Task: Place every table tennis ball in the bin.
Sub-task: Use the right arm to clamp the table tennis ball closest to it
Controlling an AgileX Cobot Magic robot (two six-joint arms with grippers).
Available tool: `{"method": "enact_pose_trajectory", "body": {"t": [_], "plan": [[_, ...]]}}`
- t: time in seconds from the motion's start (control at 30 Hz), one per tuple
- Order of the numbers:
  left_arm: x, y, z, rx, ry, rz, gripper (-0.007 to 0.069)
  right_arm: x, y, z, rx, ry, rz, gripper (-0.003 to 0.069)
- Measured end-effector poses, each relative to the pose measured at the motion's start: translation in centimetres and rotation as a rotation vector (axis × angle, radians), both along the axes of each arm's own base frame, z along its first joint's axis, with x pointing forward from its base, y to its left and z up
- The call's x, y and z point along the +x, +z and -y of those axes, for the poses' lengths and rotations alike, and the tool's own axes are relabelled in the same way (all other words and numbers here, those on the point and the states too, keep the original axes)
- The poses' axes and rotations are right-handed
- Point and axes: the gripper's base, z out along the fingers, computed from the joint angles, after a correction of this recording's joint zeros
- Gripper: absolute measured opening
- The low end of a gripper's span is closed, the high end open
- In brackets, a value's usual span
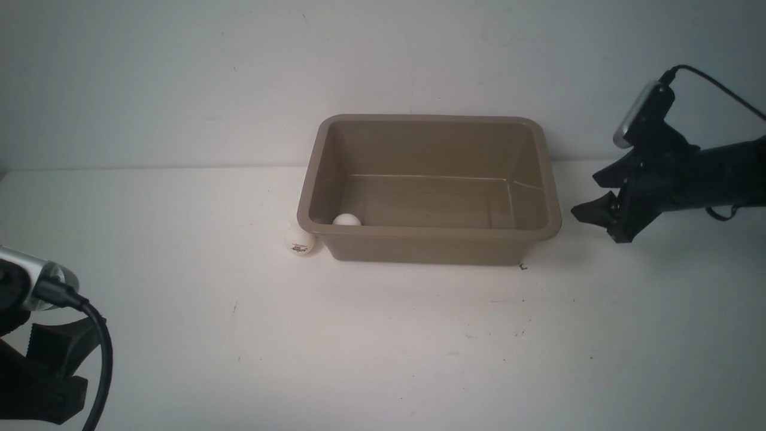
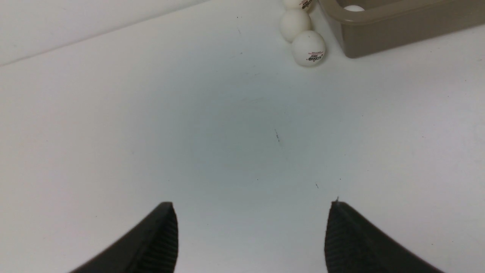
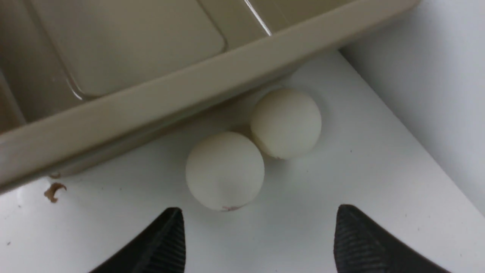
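Front view: brown bin (image 1: 431,239) at mid-table (image 1: 359,359), one white ball (image 1: 346,219) in its near-left inside corner, a logo ball (image 1: 299,241) on the table just outside that corner, right gripper (image 1: 589,194) just right of the bin, fingers spread. 
Left wrist view: left gripper (image 2: 252,227) fingers wide, nothing between; well ahead, the logo ball, a plain ball (image 2: 295,23) and a cropped ball (image 2: 299,3) in a row beside the bin's corner. 
Right wrist view: right gripper fingers wide and empty; just ahead, a near ball (image 3: 225,170) touching a far ball (image 3: 286,123) beside the bin's outer wall.
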Motion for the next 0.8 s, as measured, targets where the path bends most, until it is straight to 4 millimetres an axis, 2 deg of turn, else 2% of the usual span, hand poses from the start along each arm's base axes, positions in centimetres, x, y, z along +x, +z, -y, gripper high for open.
{"method": "enact_pose_trajectory", "body": {"t": [0.5,0.8], "plan": [[0.0,0.0,0.0,0.000,0.000,0.000,0.0468,0.5,-2.9,-1.7,0.069,0.046,-0.018,0.0480],[0.0,0.0,0.0,0.000,0.000,-0.001,0.0468,1.0,-4.3,-2.3,0.073,-0.001,-0.011,0.0480]]}}
